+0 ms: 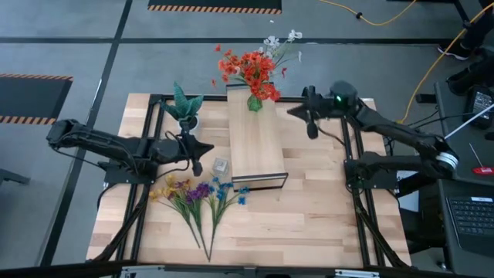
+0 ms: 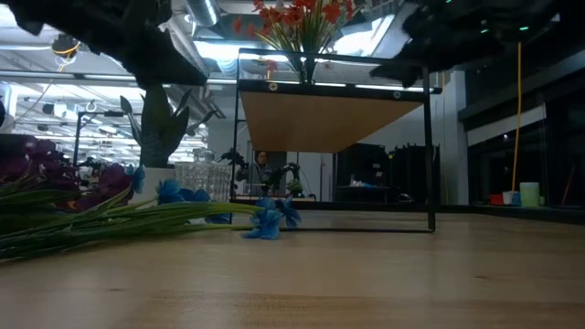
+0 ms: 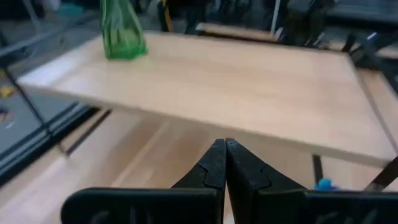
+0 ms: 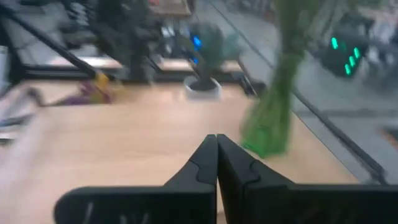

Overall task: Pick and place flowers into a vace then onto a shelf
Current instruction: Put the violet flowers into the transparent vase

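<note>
Already a green vase [image 1: 254, 102] of red-orange flowers [image 1: 248, 68] stood at the shelf's [image 1: 255, 143] far end; more flowers [image 1: 197, 194] lay on the desk [image 1: 309, 224]. Right gripper [image 1: 312, 129] hovered beside the shelf, left gripper [image 1: 197, 165] by a clear vase [image 1: 221, 166], both fingers pinched shut, empty. Risk: the right arm's swing nearby could topple the top-heavy vase.

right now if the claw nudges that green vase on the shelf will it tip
Probably yes: the green vase looks narrow and carries a tall, wide spray of red flowers, so it seems top-heavy. It also stands near the far end of the shelf, so it could fall off.
</note>
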Tool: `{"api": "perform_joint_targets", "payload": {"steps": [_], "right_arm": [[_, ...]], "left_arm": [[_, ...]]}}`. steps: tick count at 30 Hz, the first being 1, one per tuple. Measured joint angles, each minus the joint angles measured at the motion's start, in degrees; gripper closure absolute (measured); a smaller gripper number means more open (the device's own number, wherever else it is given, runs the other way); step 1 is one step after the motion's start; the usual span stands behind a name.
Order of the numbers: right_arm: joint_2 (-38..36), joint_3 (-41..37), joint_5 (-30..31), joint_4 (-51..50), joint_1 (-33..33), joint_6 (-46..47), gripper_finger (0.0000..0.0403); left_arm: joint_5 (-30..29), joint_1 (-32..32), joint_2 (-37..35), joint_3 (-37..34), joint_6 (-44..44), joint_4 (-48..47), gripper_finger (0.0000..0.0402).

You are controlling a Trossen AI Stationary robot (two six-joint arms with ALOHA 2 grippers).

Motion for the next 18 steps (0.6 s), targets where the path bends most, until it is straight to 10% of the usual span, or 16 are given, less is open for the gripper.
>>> {"api": "perform_joint_targets", "payload": {"steps": [10, 18], "right_arm": [[-13.47, -11.75, -0.18, 7.9, 7.48, 0.34, 0.0394], [-14.03, -15.98, -0.15, 7.98, 8.15, 0.28, 0.0395]], "left_arm": [[-6.78, -7.31, 14.25, 21.02, -7.5, -20.77, 0.04], [-5.72, -11.5, 26.83, 39.69, -31.04, -52.49, 0.04]]}}
